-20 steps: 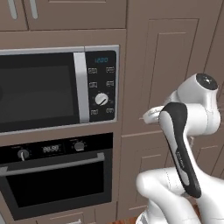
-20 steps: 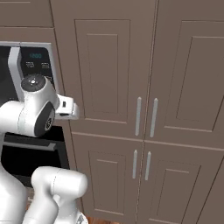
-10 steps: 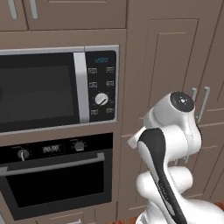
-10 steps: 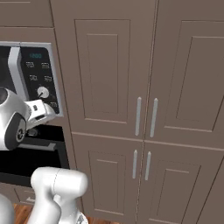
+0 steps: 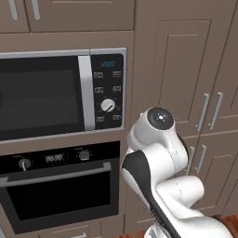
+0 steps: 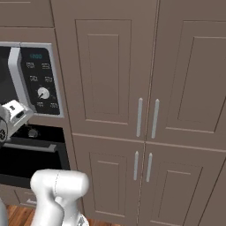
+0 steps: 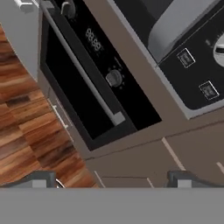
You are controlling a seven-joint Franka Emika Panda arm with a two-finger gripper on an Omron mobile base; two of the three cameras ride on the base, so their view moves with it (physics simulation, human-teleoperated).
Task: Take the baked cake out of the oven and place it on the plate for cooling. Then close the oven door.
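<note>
The oven (image 5: 58, 186) sits built into the brown cabinetry directly below the microwave (image 5: 62, 95), its oven door (image 7: 74, 94) shut, the silver bar handle (image 5: 56, 174) along its top edge. The tool (image 7: 111, 179) hangs apart from the door, fingertips (image 7: 183, 178) spread wide, holding nothing, above wooden floor (image 7: 22, 127).

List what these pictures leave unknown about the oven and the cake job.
- Cake: the oven door is shut and its black glass shows nothing inside, in the left base view and the hand view.
- Oven's left side: cut off by the frame edge in the left base view.
- Microwave keypad labels: too small.
</note>
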